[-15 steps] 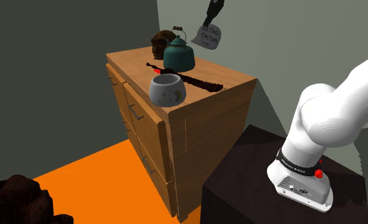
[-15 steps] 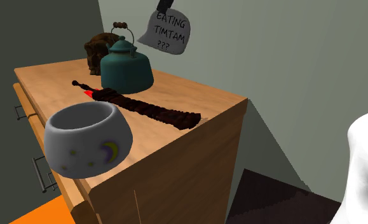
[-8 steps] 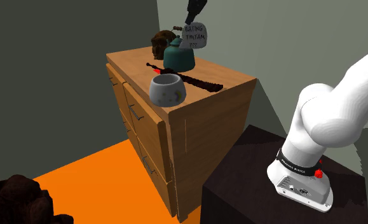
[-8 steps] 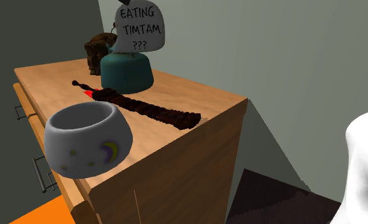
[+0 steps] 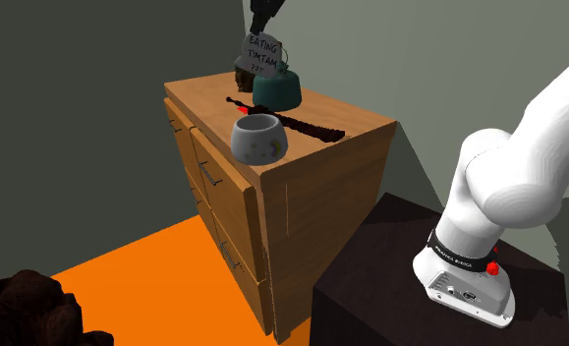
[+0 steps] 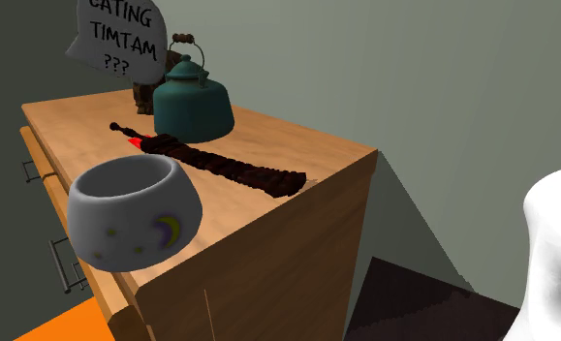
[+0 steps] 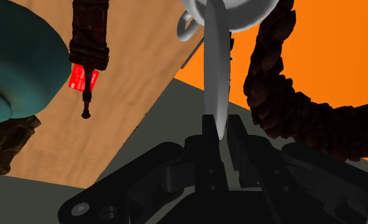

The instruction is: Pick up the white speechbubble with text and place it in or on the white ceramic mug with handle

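Pick is done: the tool [image 5: 262, 27] is clamped on the white speechbubble [image 5: 263, 53], holding it in the air by its top edge. Nothing under the bubble touches it.

Shoulder view: bubble hangs at upper centre of the frame, over the back part of the wooden counter [image 5: 356, 130], overlapping the teal kettle [image 5: 277, 86] and a brown lump [image 5: 242, 67]. Second exterior view: bubble [image 6: 116, 39] at upper left, text "TIMTAM ???" readable, clear of the kettle [image 6: 193, 99].

Wrist view: tool [image 7: 222, 130] fingers pinch the bubble [image 7: 217, 70], seen edge-on as a thin pale strip. The mug [image 7: 239, 11] and its handle [image 7: 187, 27] sit beyond the bubble's far end, roughly in line with it.

Mug [image 5: 258, 137] is white-grey and squat, with moon and dot marks, standing upright and empty near the counter's front corner; lower left in the second exterior view [image 6: 133, 211]. A long dark stick with a red patch [image 5: 297, 123] lies between mug and kettle.

Judgement: grasp and lift complete, carry partway. Bubble is well apart from the mug and higher. Left to do: bring it over the mug opening, lower, release. Risk: the flat bubble may be wider than the opening, so it could end up tilted on the rim.
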